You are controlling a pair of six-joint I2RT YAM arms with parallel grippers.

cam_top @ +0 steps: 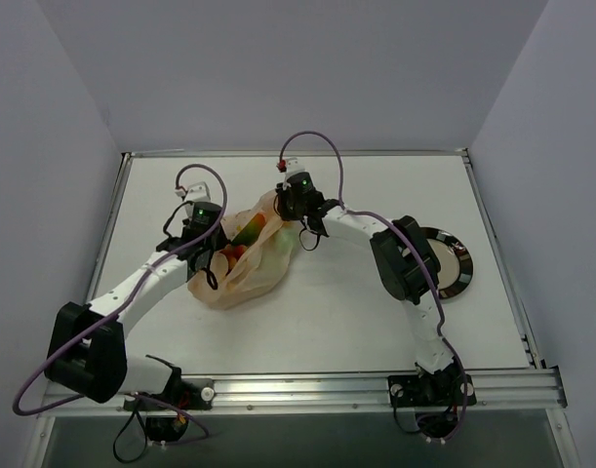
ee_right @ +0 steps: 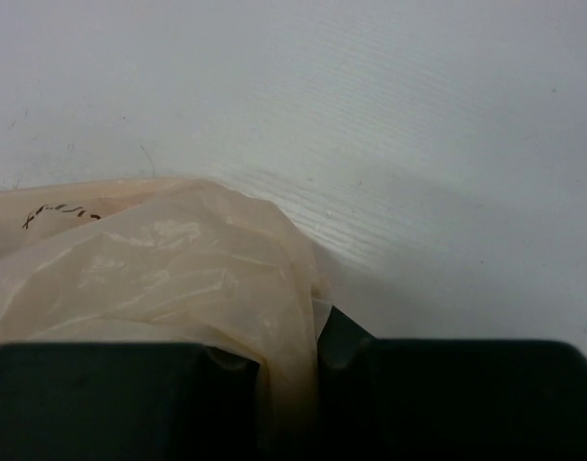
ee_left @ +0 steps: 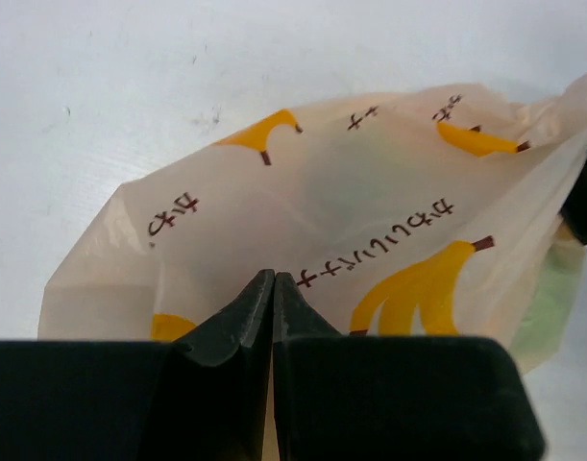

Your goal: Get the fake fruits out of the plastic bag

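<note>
The peach plastic bag (cam_top: 251, 271) lies left of the table's middle with its mouth held apart. Inside the mouth I see fake fruits: a green one (cam_top: 247, 232), a red one (cam_top: 235, 253) and an orange one (cam_top: 262, 222). My left gripper (cam_top: 211, 237) is at the bag's left edge. In the left wrist view its jaws (ee_left: 275, 277) are pressed together with nothing between them. My right gripper (cam_top: 292, 209) is at the bag's far right edge, shut on a bunched fold of the bag (ee_right: 207, 269) in the right wrist view (ee_right: 288, 346).
A pale round plate (cam_top: 463, 273) with a dark rim sits to the right, partly under the right arm's elbow. White walls enclose the table on three sides. Cables loop above both wrists.
</note>
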